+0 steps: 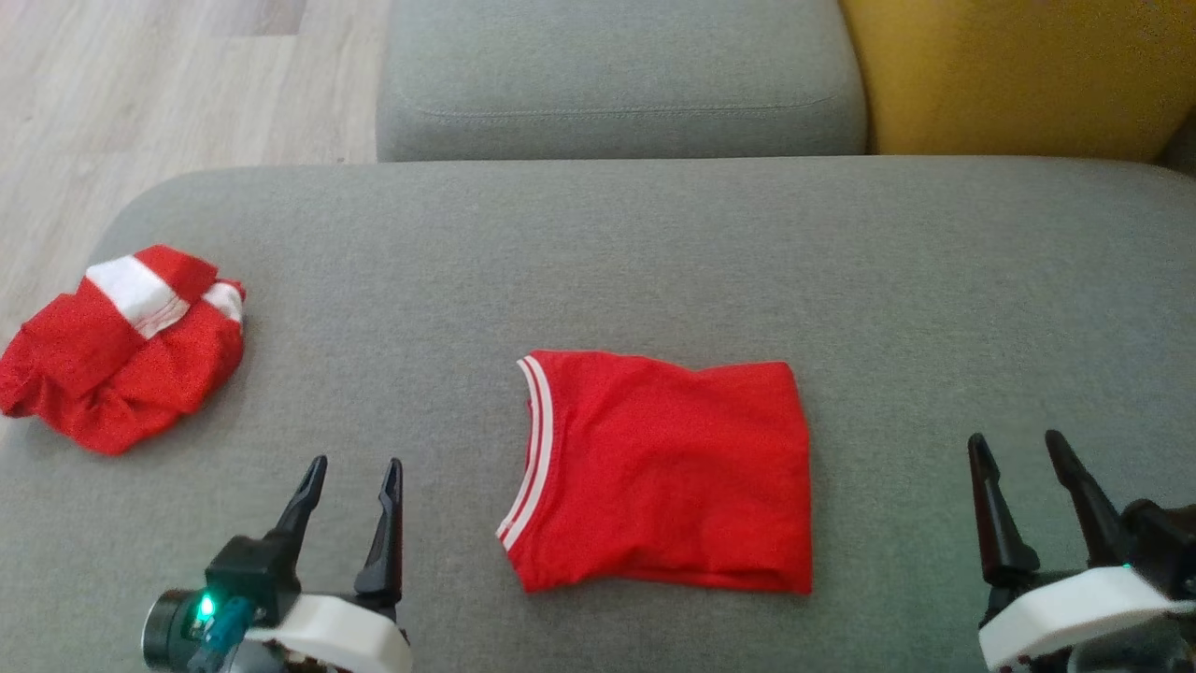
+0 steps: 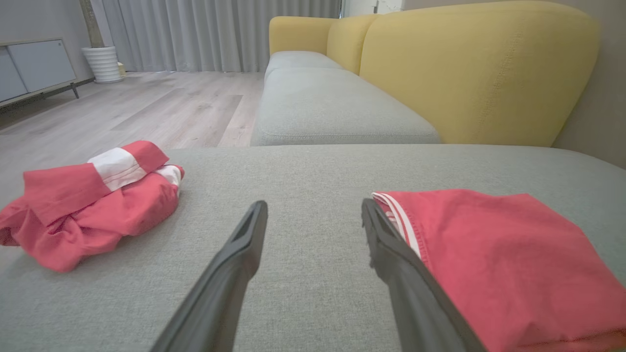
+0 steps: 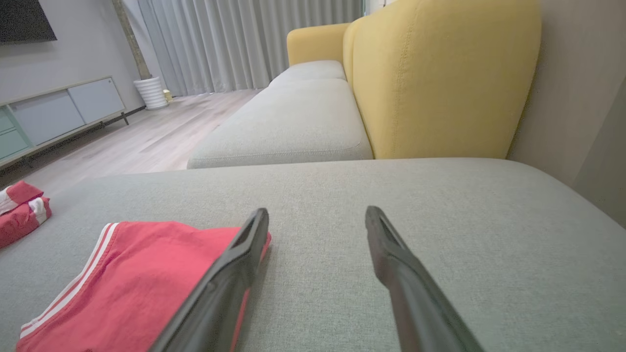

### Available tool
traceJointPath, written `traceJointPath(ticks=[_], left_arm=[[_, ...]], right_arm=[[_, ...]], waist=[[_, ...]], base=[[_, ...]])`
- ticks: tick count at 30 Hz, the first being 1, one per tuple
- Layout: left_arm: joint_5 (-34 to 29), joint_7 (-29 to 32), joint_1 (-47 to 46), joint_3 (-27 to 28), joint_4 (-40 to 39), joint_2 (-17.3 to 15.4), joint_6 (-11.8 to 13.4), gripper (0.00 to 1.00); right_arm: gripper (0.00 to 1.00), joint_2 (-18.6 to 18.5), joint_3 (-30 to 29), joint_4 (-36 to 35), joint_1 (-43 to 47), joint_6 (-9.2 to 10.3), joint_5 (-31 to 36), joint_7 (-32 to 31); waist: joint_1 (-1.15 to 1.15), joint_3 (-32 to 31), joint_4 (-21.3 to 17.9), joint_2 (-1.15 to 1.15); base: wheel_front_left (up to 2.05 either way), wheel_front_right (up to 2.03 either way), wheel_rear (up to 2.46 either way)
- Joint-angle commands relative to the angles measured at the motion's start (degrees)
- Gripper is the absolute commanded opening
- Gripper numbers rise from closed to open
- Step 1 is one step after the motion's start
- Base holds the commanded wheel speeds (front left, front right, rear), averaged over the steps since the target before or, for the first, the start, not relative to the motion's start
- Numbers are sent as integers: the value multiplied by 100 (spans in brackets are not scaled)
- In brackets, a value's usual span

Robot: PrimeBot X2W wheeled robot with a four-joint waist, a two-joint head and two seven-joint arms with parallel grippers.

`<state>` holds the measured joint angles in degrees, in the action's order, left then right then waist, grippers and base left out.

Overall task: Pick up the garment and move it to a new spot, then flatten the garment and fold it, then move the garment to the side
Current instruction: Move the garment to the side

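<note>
- Centrally, the folded red fabric garment with white-striped trim (image 1: 663,477) lay flat on the grey woven cushion (image 1: 654,252).
- The left gripper (image 1: 357,462) stood released and empty, near the striped edge.
- The right gripper (image 1: 1016,437) stood released and empty, beyond the opposite edge.
- The crumpled red-and-white cloth bundle (image 1: 121,355) lay at the cushion's left end.

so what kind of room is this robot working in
Most likely a home living room: a grey and yellow sofa, floor-length curtains, and a low sideboard on a wood floor.
</note>
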<state>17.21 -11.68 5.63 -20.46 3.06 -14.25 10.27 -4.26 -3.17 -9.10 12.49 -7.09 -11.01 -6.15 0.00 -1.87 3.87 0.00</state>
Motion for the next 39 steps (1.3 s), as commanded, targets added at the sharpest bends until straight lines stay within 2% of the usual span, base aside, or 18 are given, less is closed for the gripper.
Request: traceJointPath(ticks=[1, 7, 15, 24, 26, 27, 28, 34, 39], left_arm=[[-61, -8, -371, 185, -204, -116, 49, 100], [-105, -66, -606, 160, -229, -101, 38, 100], [-232, -232, -1221, 93, -224, 34, -38, 100], [-316, -322, -1450, 90, -182, 247, -76, 100], [-341, -327, -1470, 113, -198, 287, -78, 100], [-356, -328, -1478, 130, -218, 305, -84, 100], [-374, -328, -1478, 149, -240, 321, -89, 100], [-473, -330, -1425, 247, -318, 388, -115, 100], [-560, -330, -1367, 329, -417, 420, -159, 100]], right_arm=[[100, -44, 99, -149, -193, -40, -6, -21], [100, -36, 160, 209, -348, -40, -69, -126], [100, -86, 332, 1167, -767, -40, -122, -383], [100, -35, 429, 1970, -1043, -40, -146, -790], [33, -30, 396, 2034, -1086, -40, -127, -867], [4, -28, 391, 2043, -1104, -40, -121, -876], [0, -33, 394, 2049, -1115, -40, -115, -897], [0, -92, 384, 2005, -1137, -40, -150, -926], [0, -206, 556, 1847, -1232, -40, -92, -915]], waist=[[0, 23, 50, 0], [0, 149, 389, 0], [0, 690, 1067, 0], [0, 953, 1437, 0], [0, 981, 1462, 0], [0, 987, 1467, 0], [0, 992, 1465, 0], [0, 961, 1399, 0], [0, 969, 1113, 0]], base=[[0, 0, 0], [0, 0, 0], [0, 0, 0], [0, 0, 0], [0, 0, 0], [0, 0, 0], [0, 0, 0], [0, 0, 0], [0, 0, 0]])
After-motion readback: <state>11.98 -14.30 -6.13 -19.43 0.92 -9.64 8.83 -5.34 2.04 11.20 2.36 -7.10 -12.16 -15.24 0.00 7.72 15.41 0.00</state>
